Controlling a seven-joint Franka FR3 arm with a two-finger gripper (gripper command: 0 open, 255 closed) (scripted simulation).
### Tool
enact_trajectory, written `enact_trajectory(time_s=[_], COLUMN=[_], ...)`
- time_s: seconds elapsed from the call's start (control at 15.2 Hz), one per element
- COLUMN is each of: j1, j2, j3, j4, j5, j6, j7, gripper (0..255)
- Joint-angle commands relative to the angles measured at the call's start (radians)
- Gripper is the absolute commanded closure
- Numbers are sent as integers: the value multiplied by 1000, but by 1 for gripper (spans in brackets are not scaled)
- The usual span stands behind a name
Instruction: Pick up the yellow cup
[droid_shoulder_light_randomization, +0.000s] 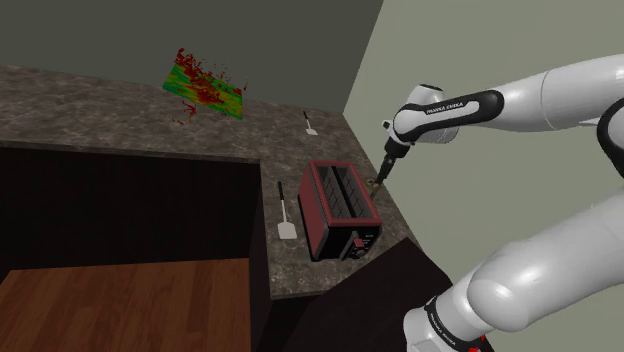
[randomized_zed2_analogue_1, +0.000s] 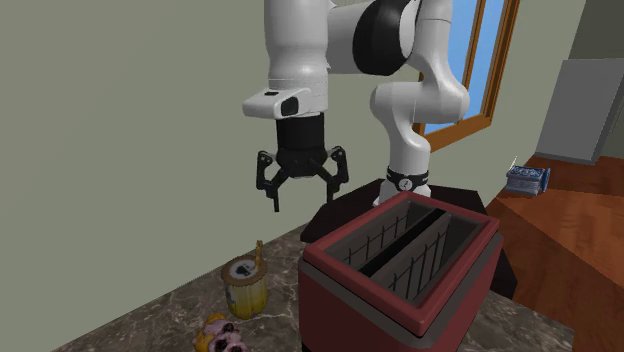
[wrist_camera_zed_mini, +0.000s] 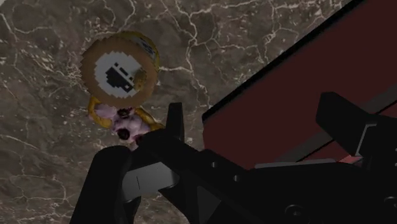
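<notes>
The yellow cup (randomized_zed2_analogue_1: 243, 288) stands upright on the dark marble counter (randomized_zed2_analogue_1: 150, 325), between the wall and the dark red toaster (randomized_zed2_analogue_1: 400, 265). Something dark sits inside it, and a thin stick rises at its rim. My gripper (randomized_zed2_analogue_1: 300, 185) hangs open in the air well above the counter, over the gap between cup and toaster, holding nothing. In the wrist view the cup (wrist_camera_zed_mini: 118, 70) is seen from above, off to the side of my gripper (wrist_camera_zed_mini: 254, 121), beyond one finger (wrist_camera_zed_mini: 175, 121). The toaster (wrist_camera_zed_mini: 286, 95) lies under the other finger. In the shoulder view my gripper (droid_shoulder_light_randomization: 383, 170) is to the right of the toaster (droid_shoulder_light_randomization: 338, 208).
A small pink and yellow figure (randomized_zed2_analogue_1: 222, 335) lies against the cup. Two spatulas (droid_shoulder_light_randomization: 287, 215) (droid_shoulder_light_randomization: 310, 124) and a green and red mat (droid_shoulder_light_randomization: 205, 88) lie on the counter (droid_shoulder_light_randomization: 120, 110). The wall runs close behind the cup. A blue box (randomized_zed2_analogue_1: 527, 178) sits far off.
</notes>
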Motion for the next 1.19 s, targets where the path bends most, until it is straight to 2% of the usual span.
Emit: enact_trajectory(time_s=[0.0,0.26,0.59,1.12], j1=[1,-16,-67,-87], j2=[80,244,441,524], j3=[-17,-30,-5,22], j4=[37,129,271,269], j5=[26,101,191,236], j6=[45,118,172,254], j7=[-68,-208,-364,-395], gripper=[0,0,0,0])
